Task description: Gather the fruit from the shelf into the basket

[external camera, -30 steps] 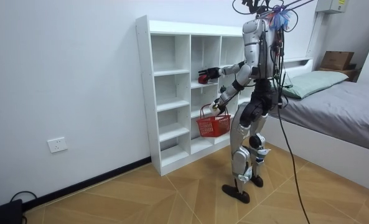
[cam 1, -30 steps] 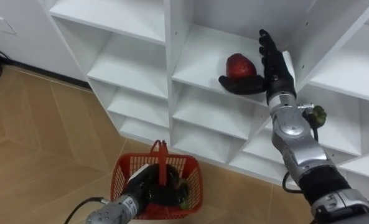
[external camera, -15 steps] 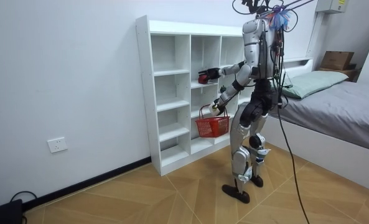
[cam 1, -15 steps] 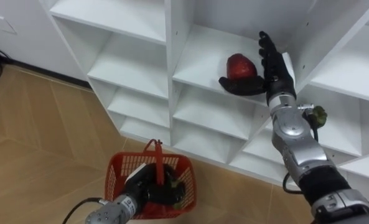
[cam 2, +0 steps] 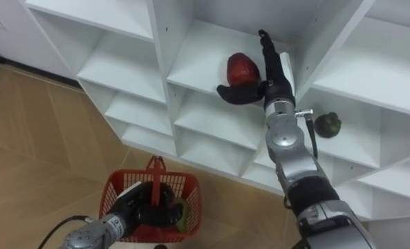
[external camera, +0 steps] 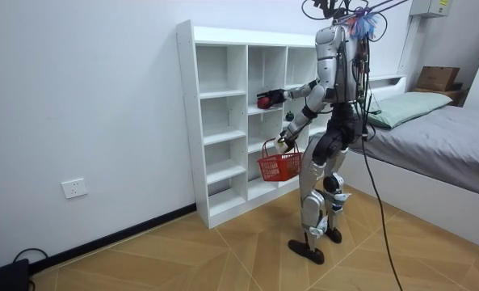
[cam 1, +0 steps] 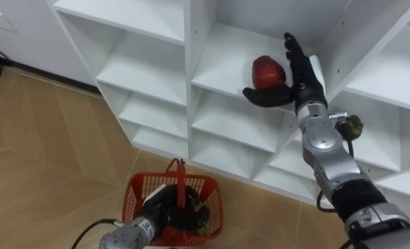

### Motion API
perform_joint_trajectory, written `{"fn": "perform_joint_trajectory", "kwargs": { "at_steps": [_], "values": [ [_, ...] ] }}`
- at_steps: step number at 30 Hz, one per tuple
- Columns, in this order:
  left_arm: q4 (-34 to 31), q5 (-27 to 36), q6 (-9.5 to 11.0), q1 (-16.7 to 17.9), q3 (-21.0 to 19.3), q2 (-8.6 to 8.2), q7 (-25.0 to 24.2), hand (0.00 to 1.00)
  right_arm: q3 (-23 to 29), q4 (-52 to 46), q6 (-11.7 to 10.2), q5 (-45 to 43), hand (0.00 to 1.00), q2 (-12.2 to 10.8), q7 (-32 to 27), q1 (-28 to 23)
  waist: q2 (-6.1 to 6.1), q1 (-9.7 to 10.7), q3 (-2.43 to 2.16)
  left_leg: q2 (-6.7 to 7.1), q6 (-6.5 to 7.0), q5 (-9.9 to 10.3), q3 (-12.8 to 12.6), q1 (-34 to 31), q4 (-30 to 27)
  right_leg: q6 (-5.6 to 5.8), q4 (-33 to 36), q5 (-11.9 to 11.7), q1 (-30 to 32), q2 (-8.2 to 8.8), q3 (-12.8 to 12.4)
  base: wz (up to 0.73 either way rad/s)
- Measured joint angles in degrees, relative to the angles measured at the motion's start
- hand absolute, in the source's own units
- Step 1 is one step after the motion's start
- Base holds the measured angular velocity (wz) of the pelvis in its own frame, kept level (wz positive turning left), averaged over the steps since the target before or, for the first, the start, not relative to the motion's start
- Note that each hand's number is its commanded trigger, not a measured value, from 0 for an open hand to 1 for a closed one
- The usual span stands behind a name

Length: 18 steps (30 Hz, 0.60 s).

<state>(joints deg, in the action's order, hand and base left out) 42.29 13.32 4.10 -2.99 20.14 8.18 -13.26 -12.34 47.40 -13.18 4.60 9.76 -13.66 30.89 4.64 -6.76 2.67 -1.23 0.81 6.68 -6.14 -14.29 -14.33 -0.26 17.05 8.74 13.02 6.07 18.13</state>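
While its fingers point straight up beside the compt.'s right wall, the right hand [cam 1: 301, 81] sits at the red fruit [cam 1: 267, 71]. Its thumb is spread wide and lies along the shelf edge just in front of and below the fruit, w/ the palm just beside the fruit on its right. The hand is wide open and has nothing clamped. The thumb may touch the fruit's underside, can't tell for sure. The fruit rests on a shelf board of the white closet [cam 1: 153, 66], in a column w/ other compts. on either side. In the next column to the right a dark green fruit [cam 1: 352, 126] lies on its own shelf, just past the right forearm.

Low in the eye views the left hand [cam 1: 162, 209] is curled round the handle of the red basket [cam 1: 137, 192]. The basket hangs over the wood floor [cam 1: 39, 152] in front of the closet's bottom rows. Inside it, at the right side, is a greenish item [cam 1: 203, 209], partly hidden; can't tell what kind.

Room view: the robot stands upright facing the closet, right arm stretched fwd to the shelf, left arm bent w/ the basket hanging btwn it and the lower shelves. A bed [external camera: 441, 137] w/ a pillow [external camera: 405, 105] stands behind it at the room view's right. A wall socket [external camera: 75, 187] sits low on the white wall at the room view's left.
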Motion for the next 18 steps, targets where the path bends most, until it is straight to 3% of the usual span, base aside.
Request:
{"fn": "perform_joint_trajectory", "kwargs": {
  "at_steps": [1, 2, 3, 11, 18],
  "values": [
    [0.0, 0.4, 0.0, 0.0, 0.3, 0.04, 0.3, 1.00, 0.0, 0.1, 0.0, 0.0, 0.67, 0.0, 0.0, 0.1, -0.01, 0.0, 0.01, 0.00, 0.00, 0.0, 0.0, 0.0, 0.0, 0.00, 0.0, 0.0, 0.0, 0.00, 0.0, 0.00],
    [0.0, 0.8, 0.0, 0.0, 0.4, 0.05, 0.4, 1.00, 0.0, 0.6, -0.1, -0.3, 0.94, 0.0, 0.0, 0.3, -0.04, 0.0, 0.02, -0.02, 0.00, 0.0, 0.0, 0.0, 0.0, 0.00, 0.1, 0.0, 0.0, 0.01, 0.0, 0.00],
    [0.0, 1.0, 0.0, 0.0, 0.4, 0.05, 0.5, 1.00, 0.0, 1.0, -0.3, -0.4, 1.00, 0.0, 0.0, 0.5, -0.05, 0.0, 0.03, -0.03, 0.00, 0.0, 0.0, 0.0, -0.1, 0.00, 0.1, 0.0, 0.0, 0.00, 0.0, 0.00],
    [0.0, 2.2, 0.0, 0.0, 0.4, 0.05, 1.5, 1.00, 0.1, 1.8, -1.1, -0.4, 1.00, -0.1, -2.0, 1.1, -0.30, -0.2, 0.05, -0.05, 0.00, 0.0, 0.0, 0.0, -0.3, -0.07, 0.2, 0.0, 0.0, -0.10, -0.2, 0.00],
    [0.0, 2.3, 0.0, -0.9, 0.5, -0.04, 1.6, 1.00, 0.0, 3.4, -1.2, -0.2, 1.00, 0.0, -2.7, 2.0, -1.21, -0.8, -0.08, -0.05, 0.00, 0.0, 0.0, 0.0, -0.3, -0.06, 0.2, 0.0, 0.0, -0.15, -0.5, 0.00]
  ]
}}
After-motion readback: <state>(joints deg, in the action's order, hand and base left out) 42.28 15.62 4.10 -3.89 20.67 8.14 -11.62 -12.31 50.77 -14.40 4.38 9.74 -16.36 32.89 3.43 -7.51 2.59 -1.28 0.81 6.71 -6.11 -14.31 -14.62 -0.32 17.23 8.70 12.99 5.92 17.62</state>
